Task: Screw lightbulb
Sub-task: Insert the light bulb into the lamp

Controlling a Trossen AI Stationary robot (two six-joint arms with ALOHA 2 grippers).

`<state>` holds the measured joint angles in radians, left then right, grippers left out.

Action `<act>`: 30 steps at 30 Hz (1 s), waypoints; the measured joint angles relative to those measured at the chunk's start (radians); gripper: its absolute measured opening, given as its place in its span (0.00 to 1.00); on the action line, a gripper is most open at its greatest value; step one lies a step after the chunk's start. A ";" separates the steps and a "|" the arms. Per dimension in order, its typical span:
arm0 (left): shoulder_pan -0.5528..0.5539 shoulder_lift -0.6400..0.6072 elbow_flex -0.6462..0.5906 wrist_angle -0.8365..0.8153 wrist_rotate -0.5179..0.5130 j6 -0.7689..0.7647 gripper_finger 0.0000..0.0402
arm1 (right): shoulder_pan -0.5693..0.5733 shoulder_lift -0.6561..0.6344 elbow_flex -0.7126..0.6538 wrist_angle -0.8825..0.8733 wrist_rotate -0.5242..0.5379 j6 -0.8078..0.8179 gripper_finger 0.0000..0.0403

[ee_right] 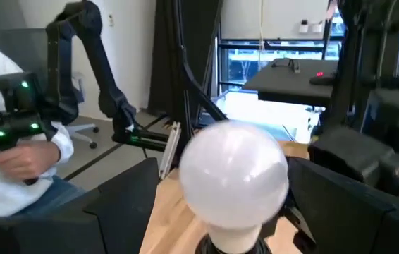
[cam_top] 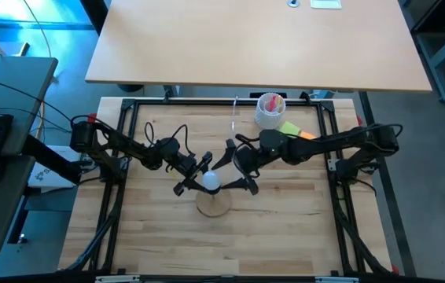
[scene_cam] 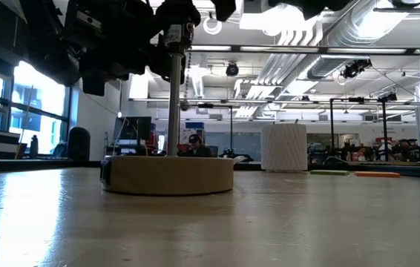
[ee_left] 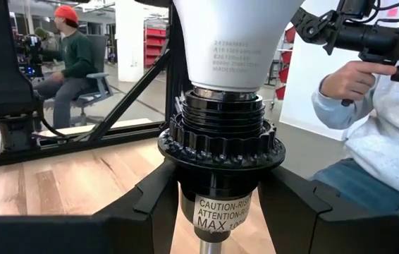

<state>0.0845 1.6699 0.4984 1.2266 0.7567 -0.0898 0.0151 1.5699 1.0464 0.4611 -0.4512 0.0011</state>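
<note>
A white lightbulb (cam_top: 211,181) stands upright with its neck (ee_left: 231,42) in a black ribbed socket (ee_left: 221,134). The socket tops a thin metal pole (scene_cam: 174,96) that rises from a round wooden disc stand (scene_cam: 169,174) near the table's middle. My left gripper (cam_top: 193,174) reaches in level from the table's left and is shut on the socket. My right gripper (cam_top: 234,174) comes level from the right, open. Its fingers (ee_right: 115,204) stand on either side of the bulb's globe (ee_right: 233,176), with a gap showing on one side. My left gripper pinches the socket's smooth lower body (ee_left: 189,201), under the ribbed collar, between its two fingers (ee_left: 150,204). The fingers come level from the table's left, across the upright pole. The socket stays upright on its pole, with the stand's disc flat on the table.
A white ribbed cup with pink contents (cam_top: 270,110) stands at the back right, with flat green and orange pieces (cam_top: 292,128) beside it. A light tabletop (cam_top: 254,39) lies beyond the far edge. People sit in the room behind; one person's hand (ee_left: 347,77) holds a controller.
</note>
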 joint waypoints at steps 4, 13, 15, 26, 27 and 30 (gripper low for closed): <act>0.003 0.000 0.000 0.006 0.001 -0.004 0.40 | 0.002 0.001 0.000 0.008 0.045 0.006 0.78; 0.006 0.000 0.000 0.007 0.002 -0.009 0.40 | 0.034 0.001 0.000 -0.014 0.083 -0.008 0.78; 0.006 0.000 0.000 0.007 0.006 -0.010 0.40 | 0.048 0.001 0.000 -0.022 0.085 -0.047 0.78; 0.004 0.000 0.000 0.008 0.027 -0.011 0.40 | 0.042 0.018 0.000 0.040 0.051 -0.020 0.78; 0.004 0.000 0.000 0.008 0.026 -0.011 0.40 | 0.035 0.027 0.000 0.047 0.050 -0.011 0.78; 0.004 0.000 0.000 0.009 0.023 -0.016 0.40 | 0.012 0.062 0.000 0.097 0.021 0.021 0.78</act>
<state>0.0887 1.6699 0.4988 1.2358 0.7800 -0.1057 0.0268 1.6319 1.0462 0.5579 -0.4303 0.0221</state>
